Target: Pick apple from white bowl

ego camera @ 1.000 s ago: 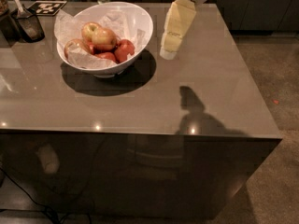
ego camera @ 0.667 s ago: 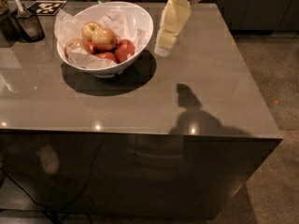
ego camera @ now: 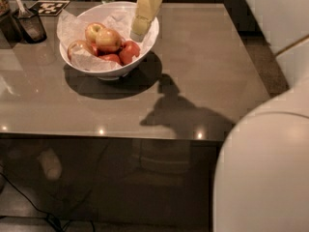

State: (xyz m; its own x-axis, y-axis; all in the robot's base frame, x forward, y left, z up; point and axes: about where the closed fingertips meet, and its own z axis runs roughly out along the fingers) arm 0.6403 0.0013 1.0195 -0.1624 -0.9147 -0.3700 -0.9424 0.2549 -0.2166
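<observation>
moving in over the rim of the white bowl (ego camera: 112,72), the hand (ego camera: 138,29), opening untellable, is risking side-swiping the apple (ego camera: 108,40) away.

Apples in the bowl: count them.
5: the apple centre, pale one behind, one far left, two red ones front right. Paper may hide more; gripper above white bowl's right rim.
</observation>
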